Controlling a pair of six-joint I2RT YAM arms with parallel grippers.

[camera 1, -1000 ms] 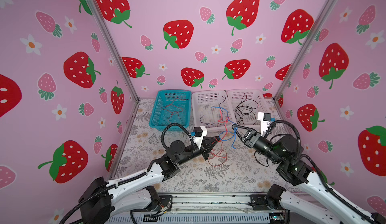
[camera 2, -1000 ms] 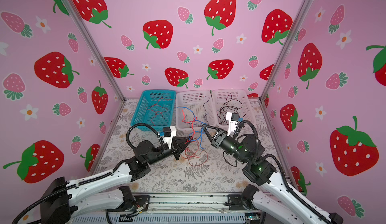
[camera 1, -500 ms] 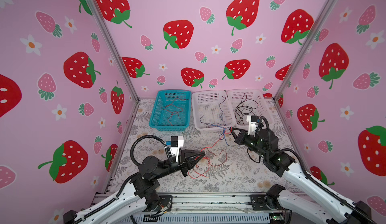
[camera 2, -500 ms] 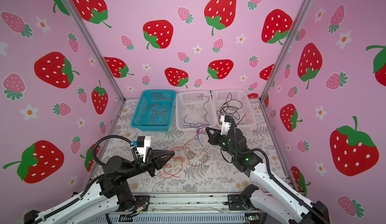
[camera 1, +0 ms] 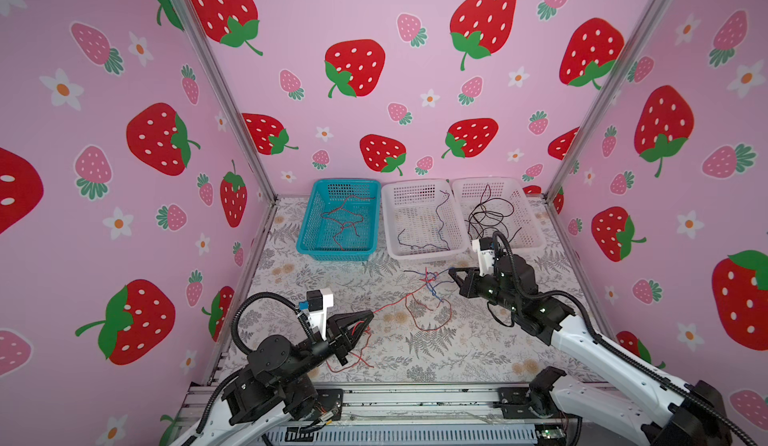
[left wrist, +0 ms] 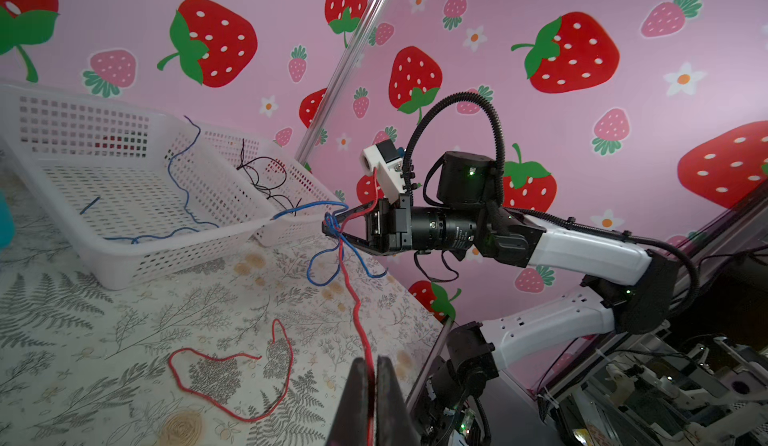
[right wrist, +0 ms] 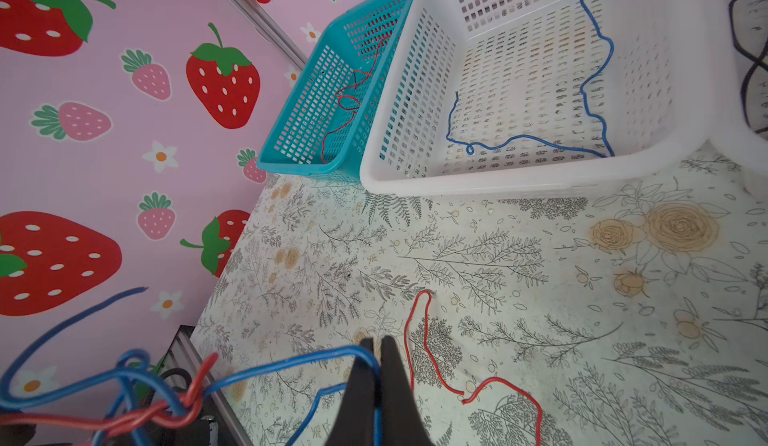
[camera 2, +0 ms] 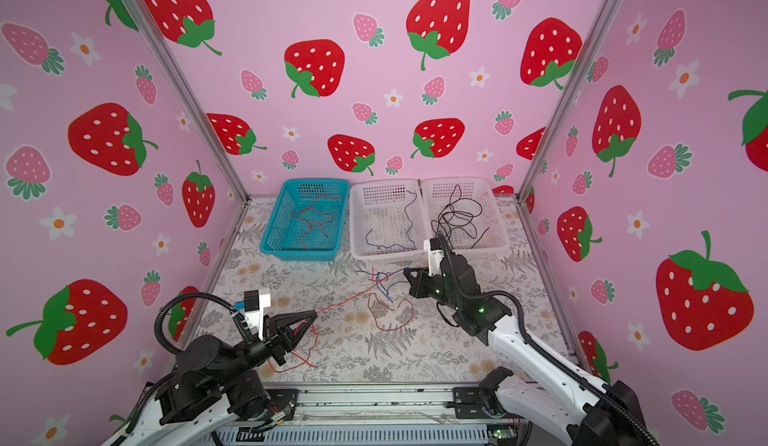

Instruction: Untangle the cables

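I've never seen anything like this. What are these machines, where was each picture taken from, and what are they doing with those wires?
These are two robot arms, each ending in a two-fingered gripper. Two pictures look down from one camera head above; the other two come from small cameras on the arms' wrists. The left gripper is shut on a red cable; the right gripper is shut on a blue cable. Between them the two cables meet in a knot. More red cable lies loose on the flowered table. At the back, the teal basket holds red cables, the middle white basket blue, the right white basket black.
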